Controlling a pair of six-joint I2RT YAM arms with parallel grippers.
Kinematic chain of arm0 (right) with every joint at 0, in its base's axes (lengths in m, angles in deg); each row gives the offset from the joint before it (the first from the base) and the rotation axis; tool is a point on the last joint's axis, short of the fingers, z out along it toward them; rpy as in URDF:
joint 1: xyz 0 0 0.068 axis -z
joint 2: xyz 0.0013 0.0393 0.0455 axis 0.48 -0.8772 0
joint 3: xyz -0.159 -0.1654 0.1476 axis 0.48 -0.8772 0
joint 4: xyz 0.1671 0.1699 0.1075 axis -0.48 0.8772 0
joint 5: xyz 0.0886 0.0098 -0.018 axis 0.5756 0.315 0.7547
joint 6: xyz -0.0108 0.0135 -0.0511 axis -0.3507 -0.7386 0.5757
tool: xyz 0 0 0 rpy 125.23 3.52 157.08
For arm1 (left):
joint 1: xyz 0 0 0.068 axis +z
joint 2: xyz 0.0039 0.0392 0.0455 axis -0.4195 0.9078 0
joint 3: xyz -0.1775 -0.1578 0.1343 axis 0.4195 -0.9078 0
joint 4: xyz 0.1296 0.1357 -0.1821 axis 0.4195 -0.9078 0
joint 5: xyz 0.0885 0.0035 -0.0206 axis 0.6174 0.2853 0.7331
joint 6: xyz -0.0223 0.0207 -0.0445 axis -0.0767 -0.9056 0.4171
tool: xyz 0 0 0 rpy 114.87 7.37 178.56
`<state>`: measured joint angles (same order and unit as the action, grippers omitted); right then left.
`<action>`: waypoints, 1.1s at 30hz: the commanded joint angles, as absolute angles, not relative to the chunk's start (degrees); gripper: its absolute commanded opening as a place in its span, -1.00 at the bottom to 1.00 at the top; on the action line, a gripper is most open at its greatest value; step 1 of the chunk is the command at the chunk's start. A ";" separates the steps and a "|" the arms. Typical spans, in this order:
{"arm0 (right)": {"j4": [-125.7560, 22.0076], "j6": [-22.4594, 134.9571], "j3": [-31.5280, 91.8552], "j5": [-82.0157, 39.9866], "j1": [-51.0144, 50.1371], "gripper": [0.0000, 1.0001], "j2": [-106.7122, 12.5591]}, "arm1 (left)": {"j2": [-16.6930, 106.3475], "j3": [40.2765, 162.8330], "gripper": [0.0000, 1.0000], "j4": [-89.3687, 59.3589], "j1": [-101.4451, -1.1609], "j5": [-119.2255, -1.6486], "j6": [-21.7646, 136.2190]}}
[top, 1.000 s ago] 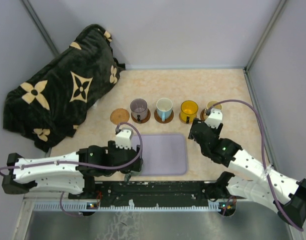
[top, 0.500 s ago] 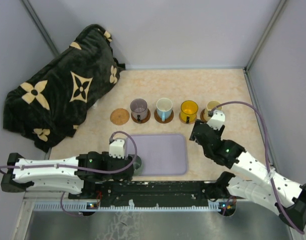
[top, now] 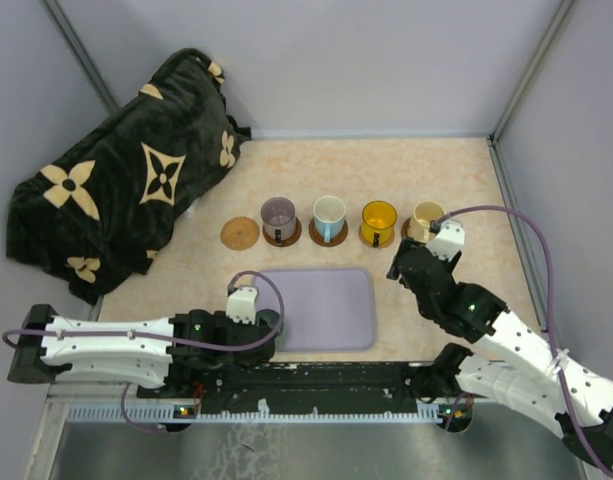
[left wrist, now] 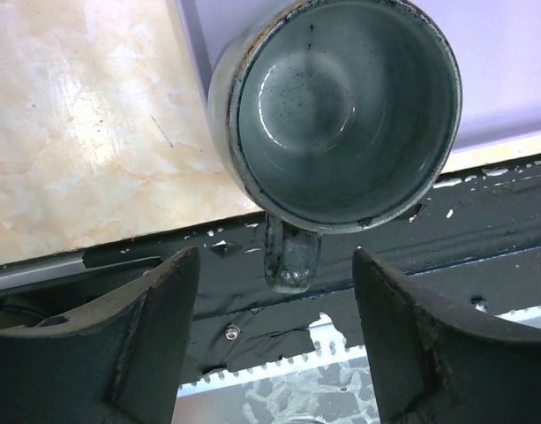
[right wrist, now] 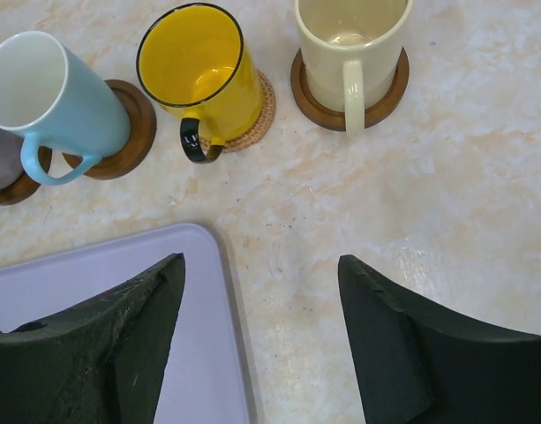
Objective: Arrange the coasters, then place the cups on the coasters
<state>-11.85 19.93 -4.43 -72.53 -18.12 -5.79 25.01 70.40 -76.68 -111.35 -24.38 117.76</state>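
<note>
left gripper [left wrist: 274, 265] wide astride a mug handle – right gripper [right wrist: 259, 265] wide, empty
Left wrist view: the grey-green glazed mug [left wrist: 341, 97] stands upright at the near-left corner of the lavender rounded-rectangle tray [left wrist: 508, 71], jaws clear of its handle; the top view mostly hides it under the arm. Only the top view shows the bare tan round coaster [top: 240, 232], just left of the smoky purple-grey cup [top: 278, 214]. Right wrist view – over the marbled counter [right wrist: 447, 194], cream mug [right wrist: 349, 35] on a dark wooden coaster [right wrist: 389, 93], yellow mug [right wrist: 195, 66] on a woven tan coaster [right wrist: 252, 124].
</note>
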 commanded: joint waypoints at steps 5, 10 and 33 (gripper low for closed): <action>-11.71 19.29 -2.10 -74.53 -17.81 0.41 -4.52 | 26.70 68.75 0.43 -74.37 -111.82 -23.29 117.02; -11.83 19.12 -2.35 -74.45 -17.81 0.41 -4.55 | 27.61 68.16 0.35 -74.32 -111.82 -21.94 117.37; -12.71 18.03 -3.75 -73.42 -17.79 0.42 -4.51 | 31.53 66.68 -0.38 -69.15 -111.82 -23.74 115.38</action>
<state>-11.06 18.90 -4.48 -72.53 -18.12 -5.24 30.26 67.69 -71.02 -111.56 -23.10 116.06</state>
